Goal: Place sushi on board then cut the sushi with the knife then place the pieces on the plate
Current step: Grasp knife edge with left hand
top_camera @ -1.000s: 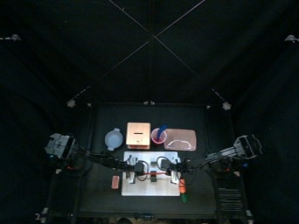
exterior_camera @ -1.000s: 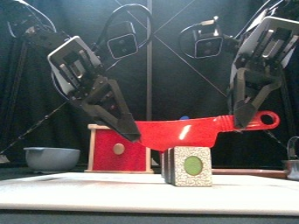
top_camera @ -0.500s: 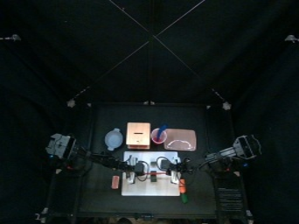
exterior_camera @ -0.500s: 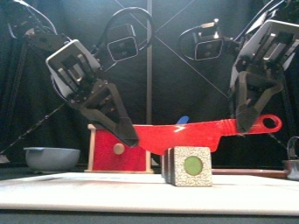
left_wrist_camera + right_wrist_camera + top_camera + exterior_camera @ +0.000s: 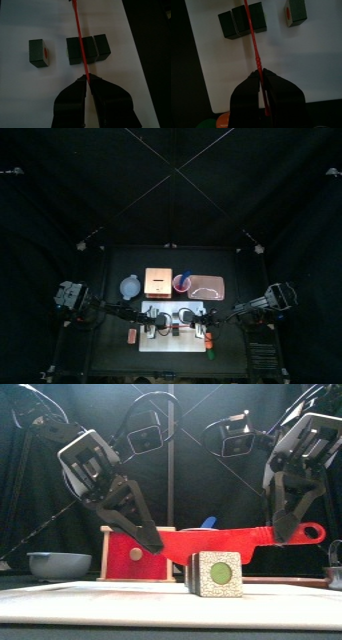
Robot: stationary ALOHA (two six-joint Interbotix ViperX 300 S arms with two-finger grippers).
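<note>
Table [image 5: 214, 258]: one, black; its back half carries the tray, box, bowl and cup, and its front half the board.
Board [image 5: 174, 346]: one, white, with small things on the table along both of its sides.
Tray [image 5: 218, 291]: one, pink, behind the board to the right.
Box [image 5: 134, 552]: one, wooden with a red front, behind the board.
Bowl [image 5: 60, 564]: one, blue-grey, left of the box.
Claws: two; the left gripper [image 5: 144, 541] is clamped on the blade tip and the right gripper [image 5: 285, 536] on the handle.
Knife [image 5: 221, 536]: one, red, held level between the claws, running across the sushi; whether it touches cannot be told.
Cup [image 5: 183, 283]: one, red, between box and tray.
Sushi [image 5: 80, 50]: four blocks on the board, three side by side near one board edge.
Lone block [image 5: 39, 52]: apart from the three, with open board beyond it.
</note>
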